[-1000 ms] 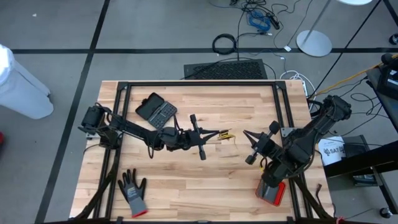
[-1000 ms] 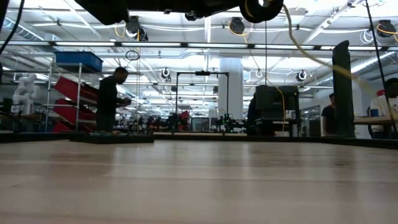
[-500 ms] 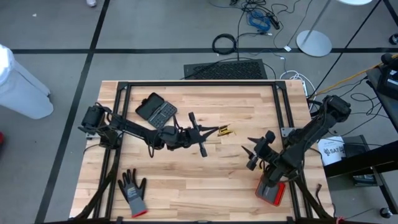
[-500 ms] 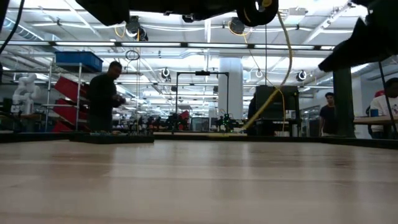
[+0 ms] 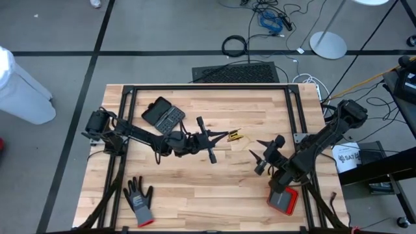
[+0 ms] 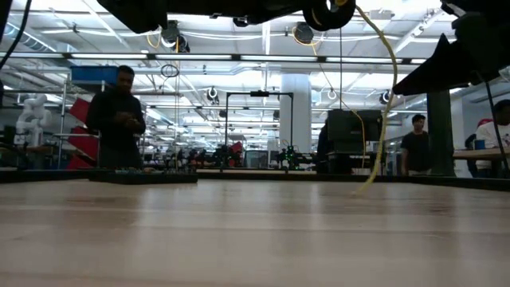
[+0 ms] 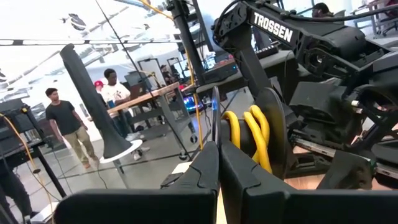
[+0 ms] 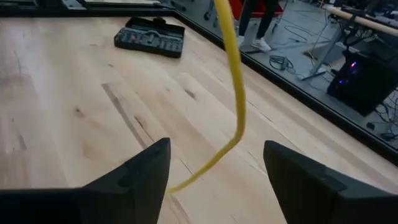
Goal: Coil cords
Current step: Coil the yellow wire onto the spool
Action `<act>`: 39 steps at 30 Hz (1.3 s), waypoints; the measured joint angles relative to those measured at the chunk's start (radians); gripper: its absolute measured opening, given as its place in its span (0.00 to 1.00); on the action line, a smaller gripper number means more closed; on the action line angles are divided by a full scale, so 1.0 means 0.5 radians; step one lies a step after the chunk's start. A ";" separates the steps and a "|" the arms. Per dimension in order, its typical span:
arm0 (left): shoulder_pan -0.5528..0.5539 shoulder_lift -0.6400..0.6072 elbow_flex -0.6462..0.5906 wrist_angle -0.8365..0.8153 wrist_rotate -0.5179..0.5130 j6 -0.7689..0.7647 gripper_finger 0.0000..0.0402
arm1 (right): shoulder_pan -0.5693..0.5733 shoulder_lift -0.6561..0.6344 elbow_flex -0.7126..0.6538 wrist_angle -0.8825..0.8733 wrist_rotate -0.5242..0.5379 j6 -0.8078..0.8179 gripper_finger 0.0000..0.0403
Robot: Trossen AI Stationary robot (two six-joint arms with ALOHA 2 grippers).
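Left gripper [image 5: 229, 137] reaches across mid-desk [image 5: 195, 188], fingers clamped on the coiled yellow cord [image 7: 249, 134]. Right gripper [image 5: 261, 151] sits nearby, fingers spread wide, holding nothing.

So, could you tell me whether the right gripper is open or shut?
Open: the right gripper has its fingers spread wide, the yellow cord hanging free between them.

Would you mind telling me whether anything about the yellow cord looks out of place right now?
Yes. The left gripper holds a few coiled loops of the yellow cord, but its free end hangs loose to the table, trailing between the open fingers of the right gripper.
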State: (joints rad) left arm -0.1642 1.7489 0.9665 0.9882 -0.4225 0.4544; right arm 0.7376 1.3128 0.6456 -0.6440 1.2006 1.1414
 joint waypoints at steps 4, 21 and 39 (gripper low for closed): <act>0.000 -0.001 0.001 0.001 0.001 0.000 0.00 | -0.032 0.000 0.000 0.029 -0.004 -0.017 0.55; 0.000 -0.002 0.001 0.054 0.033 -0.002 0.00 | -0.139 0.000 -0.109 0.216 0.006 -0.216 0.53; 0.001 -0.002 0.001 0.057 0.053 -0.003 0.00 | -0.158 0.000 -0.352 0.844 0.102 -0.499 0.48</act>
State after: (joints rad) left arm -0.1638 1.7477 0.9668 1.0167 -0.3958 0.4530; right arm 0.6586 1.3128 0.4698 -0.2222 1.2518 0.8917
